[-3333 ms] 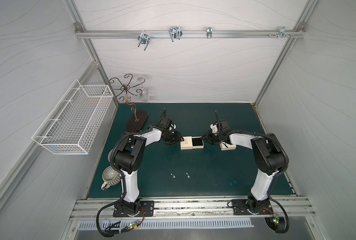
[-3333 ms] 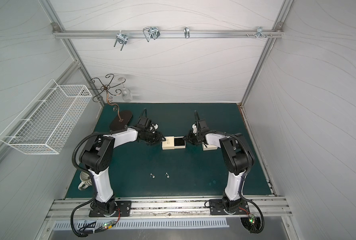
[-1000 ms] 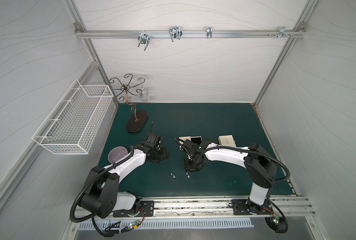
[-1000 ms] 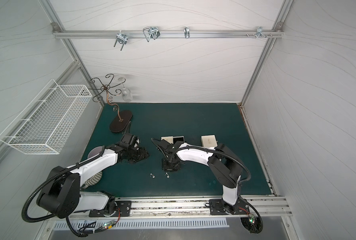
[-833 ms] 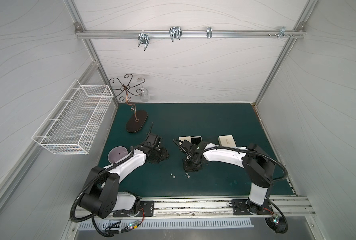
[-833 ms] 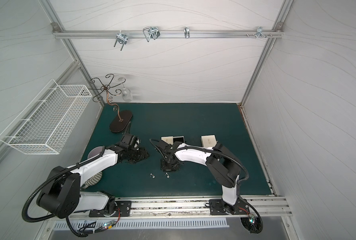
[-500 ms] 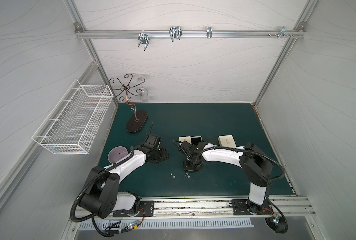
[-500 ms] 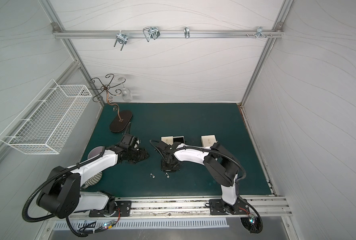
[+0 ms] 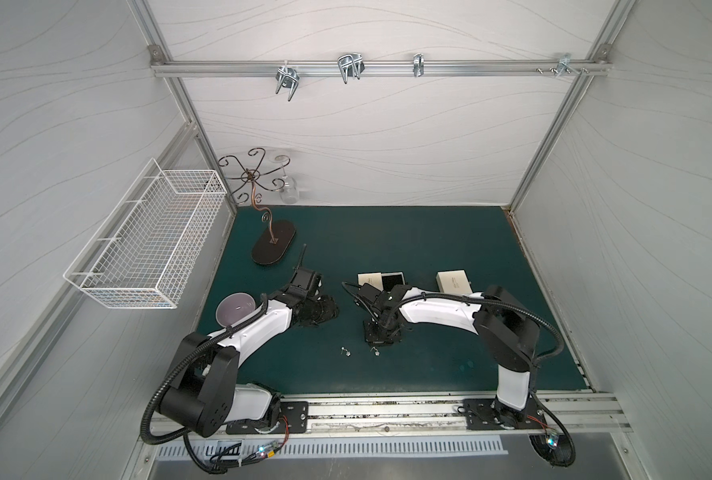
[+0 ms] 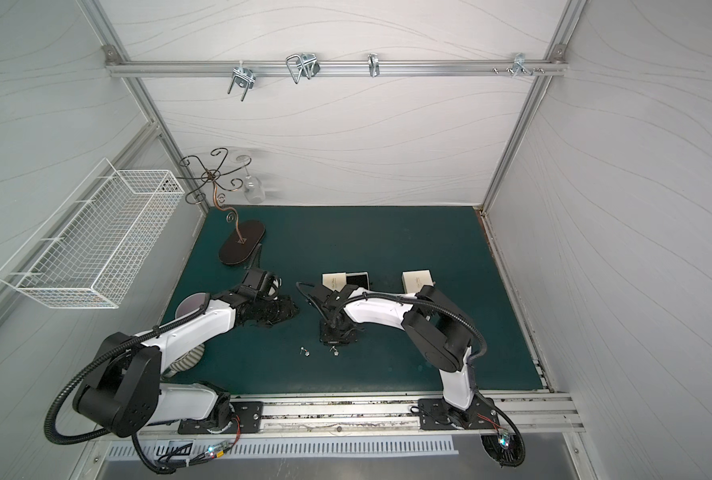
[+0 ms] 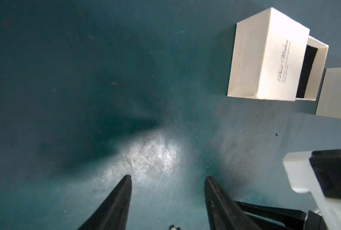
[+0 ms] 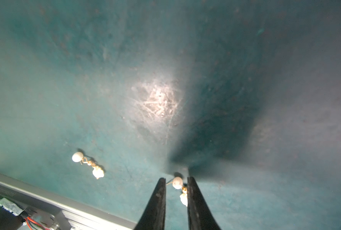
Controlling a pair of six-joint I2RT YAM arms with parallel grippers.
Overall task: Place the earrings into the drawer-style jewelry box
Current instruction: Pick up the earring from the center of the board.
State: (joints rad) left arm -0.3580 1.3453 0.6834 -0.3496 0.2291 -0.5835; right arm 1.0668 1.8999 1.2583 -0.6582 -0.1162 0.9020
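Right hand [image 12: 175, 177] stood narrowly spread astride a pearl drop earring [image 12: 182, 190] on the green surface [image 12: 245, 79], not yet pinching. Step wanted a gentle squeeze centred on the bead [image 12: 177, 182] before lifting toward the jewelry box [image 9: 370, 279].

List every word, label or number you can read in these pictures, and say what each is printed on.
"Best Wishes": script on the sleeve of the drawer-style jewelry box, left wrist view.
Smaller lines beneath it: too small to read.
Print on the second box: cut off at the picture's edge, unreadable.
Marking on the metal rail, right wrist view: blurred, unreadable.
Box print in both top views: too small to read.
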